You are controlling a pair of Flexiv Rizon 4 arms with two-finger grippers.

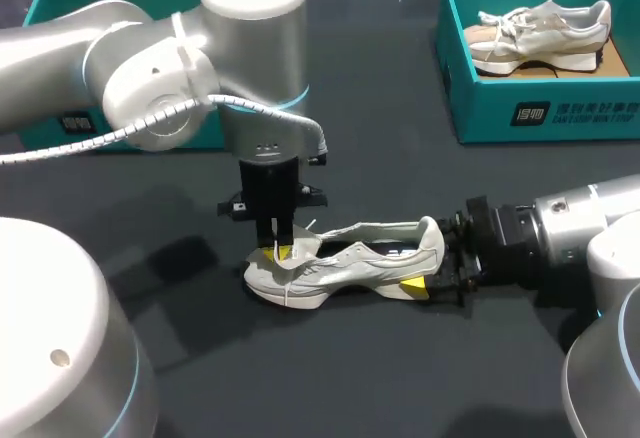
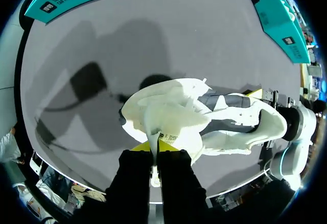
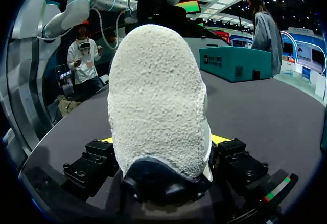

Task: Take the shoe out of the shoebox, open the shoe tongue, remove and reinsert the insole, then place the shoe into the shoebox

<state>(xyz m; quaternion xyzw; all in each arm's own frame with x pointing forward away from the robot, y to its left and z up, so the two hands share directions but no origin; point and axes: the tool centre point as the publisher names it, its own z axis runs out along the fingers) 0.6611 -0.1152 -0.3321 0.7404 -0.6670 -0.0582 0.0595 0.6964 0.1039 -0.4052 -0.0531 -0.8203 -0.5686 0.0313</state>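
Note:
A white shoe (image 1: 350, 263) lies on its sole on the dark table, toe toward my left arm. My left gripper (image 1: 283, 251) comes straight down over the front of the shoe and is shut on the tongue (image 2: 163, 116), which is pulled up from the opening. In the left wrist view the tongue's thin edge sits pinched between the yellow tips of the left gripper (image 2: 157, 144). My right gripper (image 1: 437, 258) comes in low from the right, its fingers standing wide on both sides of the heel (image 3: 158, 101) and gripping it. A dark insole (image 2: 225, 101) shows inside the shoe.
A teal shoebox (image 1: 540, 108) stands at the back right with a second pale shoe (image 1: 540, 33) in it. Another teal box (image 1: 60, 8) is at the back left, mostly hidden behind my left arm.

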